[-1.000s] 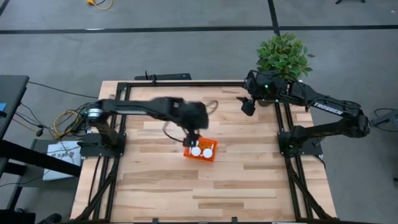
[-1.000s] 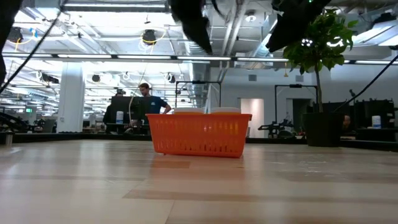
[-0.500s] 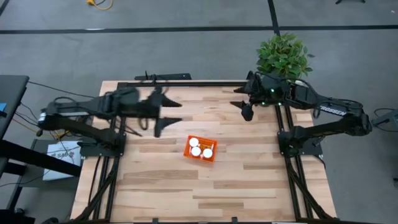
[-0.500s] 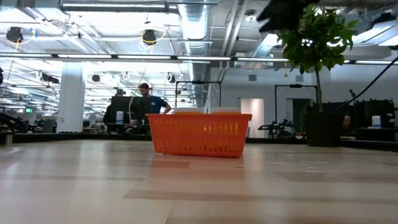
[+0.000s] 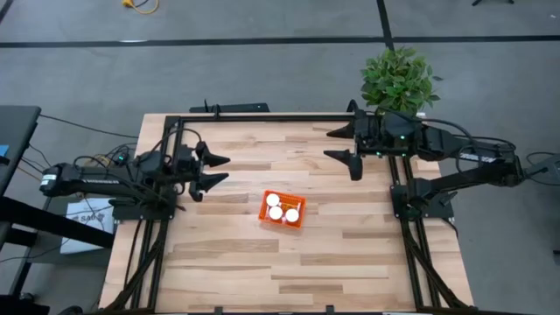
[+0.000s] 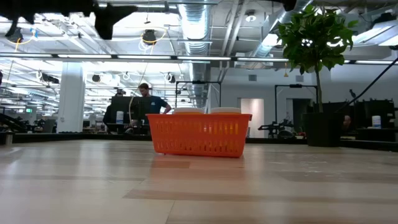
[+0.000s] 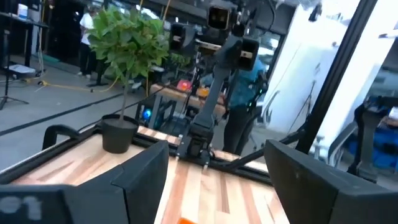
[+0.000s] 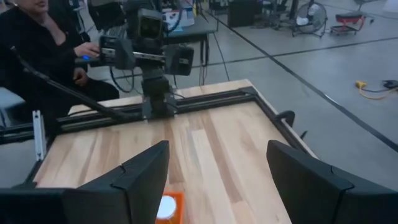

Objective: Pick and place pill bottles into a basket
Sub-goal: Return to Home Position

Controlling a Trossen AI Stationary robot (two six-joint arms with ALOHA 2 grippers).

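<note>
The orange basket (image 5: 282, 210) stands near the middle of the table, also seen in the low view (image 6: 199, 134). Pill bottles (image 5: 276, 213) stand inside it; three white caps show from above, and cap tops (image 6: 186, 111) peek over its rim. My left gripper (image 5: 217, 171) hangs open and empty in the air at the table's left side, pointing level toward the basket. My right gripper (image 5: 334, 143) is open and empty, high over the far right part of the table. A cap and the basket's corner (image 8: 168, 208) show between its fingers.
A potted plant (image 5: 399, 77) stands at the table's far right corner, beside my right arm. A black frame (image 5: 262, 117) runs along the table's edges. People and equipment (image 6: 144, 99) show in the room beyond the table.
My left gripper has drawn back from above the basket toward the table's left edge, tipping from pointing down to about level. My right gripper has swung a little toward the near edge and tipped up toward level. The basket and bottles have kept still.
</note>
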